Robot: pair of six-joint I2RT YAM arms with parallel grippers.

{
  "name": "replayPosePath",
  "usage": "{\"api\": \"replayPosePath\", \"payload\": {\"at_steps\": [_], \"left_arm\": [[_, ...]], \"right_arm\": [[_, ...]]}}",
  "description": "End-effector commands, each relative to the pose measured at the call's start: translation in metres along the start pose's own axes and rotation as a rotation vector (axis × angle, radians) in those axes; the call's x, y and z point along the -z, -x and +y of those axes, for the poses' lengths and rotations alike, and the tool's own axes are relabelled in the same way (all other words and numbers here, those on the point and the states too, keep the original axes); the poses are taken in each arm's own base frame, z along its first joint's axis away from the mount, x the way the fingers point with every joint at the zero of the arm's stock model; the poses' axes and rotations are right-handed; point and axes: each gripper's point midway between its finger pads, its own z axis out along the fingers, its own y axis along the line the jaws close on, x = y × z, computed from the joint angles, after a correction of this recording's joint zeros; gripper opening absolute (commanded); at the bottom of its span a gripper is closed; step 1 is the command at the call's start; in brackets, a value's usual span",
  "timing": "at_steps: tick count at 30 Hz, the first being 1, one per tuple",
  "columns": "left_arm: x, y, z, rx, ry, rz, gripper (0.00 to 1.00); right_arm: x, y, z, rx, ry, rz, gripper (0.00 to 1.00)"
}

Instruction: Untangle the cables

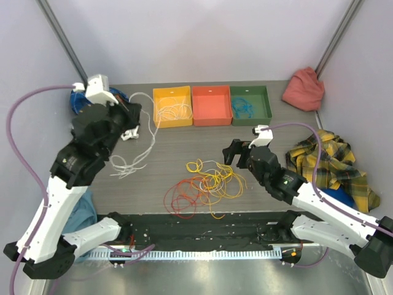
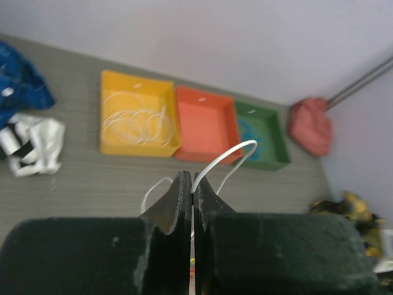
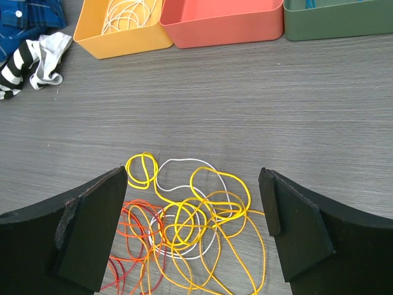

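A grey wood-grain table (image 1: 184, 146) carries a yellow bin (image 1: 172, 90), red bin (image 1: 212, 106) and green bin (image 1: 262, 102) in a row along its far edge; tangled cables (image 1: 209, 182) lie near its front centre; a red cloth (image 1: 304, 89) and plaid shirt (image 1: 328, 161) sit right, a striped cloth (image 1: 130, 131) left.

A bare strip of table (image 1: 184, 144) lies open between the far row (yellow bin (image 1: 172, 91), red bin (image 1: 211, 106), green bin (image 1: 261, 101)) and the cable tangle (image 1: 209, 182) nearer in. At left the white cable (image 1: 128, 167), pinched by the left gripper (image 2: 191, 184), drapes across it; a plaid cloth (image 1: 328, 163) crowds the right.
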Motion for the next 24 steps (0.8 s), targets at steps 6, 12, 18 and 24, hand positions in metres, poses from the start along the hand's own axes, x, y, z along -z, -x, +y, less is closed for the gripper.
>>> {"api": "replayPosePath", "payload": {"at_steps": [6, 12, 18, 24], "left_arm": [[-0.011, -0.050, 0.030, -0.126, 0.159, 0.220, 0.00], [-0.025, -0.102, 0.021, 0.035, 0.041, 0.240, 0.00], [-0.016, -0.054, 0.009, 0.010, 0.019, 0.122, 0.00], [0.004, -0.047, 0.048, -0.033, 0.191, 0.099, 0.00]], "right_arm": [[-0.001, 0.006, 0.000, -0.024, 0.010, -0.048, 0.98], [-0.013, -0.024, 0.038, -0.051, 0.172, 0.083, 0.98], [-0.035, -0.048, 0.083, 0.017, 0.279, 0.175, 0.98], [-0.059, -0.066, 0.119, 0.019, 0.304, 0.202, 0.98]]}}
